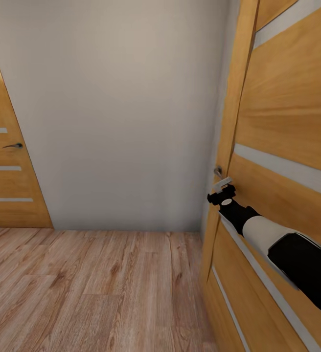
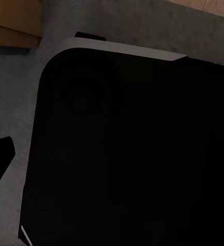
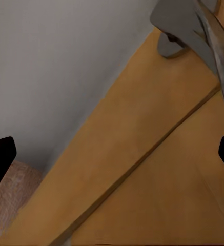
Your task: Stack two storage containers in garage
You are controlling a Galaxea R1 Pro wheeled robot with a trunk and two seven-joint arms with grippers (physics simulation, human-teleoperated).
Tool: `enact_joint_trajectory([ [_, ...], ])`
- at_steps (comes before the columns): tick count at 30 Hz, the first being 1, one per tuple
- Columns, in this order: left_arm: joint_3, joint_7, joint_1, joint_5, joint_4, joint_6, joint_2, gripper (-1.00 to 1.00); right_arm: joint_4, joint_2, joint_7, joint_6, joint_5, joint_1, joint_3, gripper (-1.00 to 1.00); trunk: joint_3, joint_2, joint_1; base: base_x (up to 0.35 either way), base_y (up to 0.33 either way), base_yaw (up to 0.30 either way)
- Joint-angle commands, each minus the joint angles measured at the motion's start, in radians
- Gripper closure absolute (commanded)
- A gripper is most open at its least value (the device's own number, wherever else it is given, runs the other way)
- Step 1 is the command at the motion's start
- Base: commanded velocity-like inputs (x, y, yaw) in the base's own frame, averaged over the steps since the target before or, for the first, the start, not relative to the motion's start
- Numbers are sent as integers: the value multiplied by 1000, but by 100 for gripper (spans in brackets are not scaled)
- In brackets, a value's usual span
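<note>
Pale-walled hallway, right gripper spread wide at door handle.

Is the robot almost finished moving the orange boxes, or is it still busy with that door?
Nothing looks done yet: no orange box shows here, only a pale wall, wood-plank floor and a second door. Right now the right gripper is up at the handle of the wooden door, fingers spread apart, so it seems busy opening it. Carrying both boxes to the garage and stacking them is still left too.
</note>
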Motion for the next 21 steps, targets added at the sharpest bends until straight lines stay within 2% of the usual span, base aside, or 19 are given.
enact_joint_trajectory([
  [1,1,1,1,5,-2,-1,0,-100,0,-11,-7,1,-10,0,-8,-100,-1,-1,0,0,0,0],
  [3,1,1,1,5,-2,-1,0,-100,0,-32,-7,3,-10,0,-8,-100,-1,-1,0,0,0,0],
  [11,1,1,1,5,-2,-2,1,-100,1,-39,-9,9,-10,0,-8,-100,-1,-1,0,0,0,0],
  [17,0,1,1,5,-2,-2,0,-100,2,-73,-33,11,-10,0,-8,-100,-1,-1,0,0,0,0],
  [21,1,1,1,5,-2,-1,0,-100,2,-80,-34,10,-10,0,-8,-100,-1,-1,0,0,0,0],
])
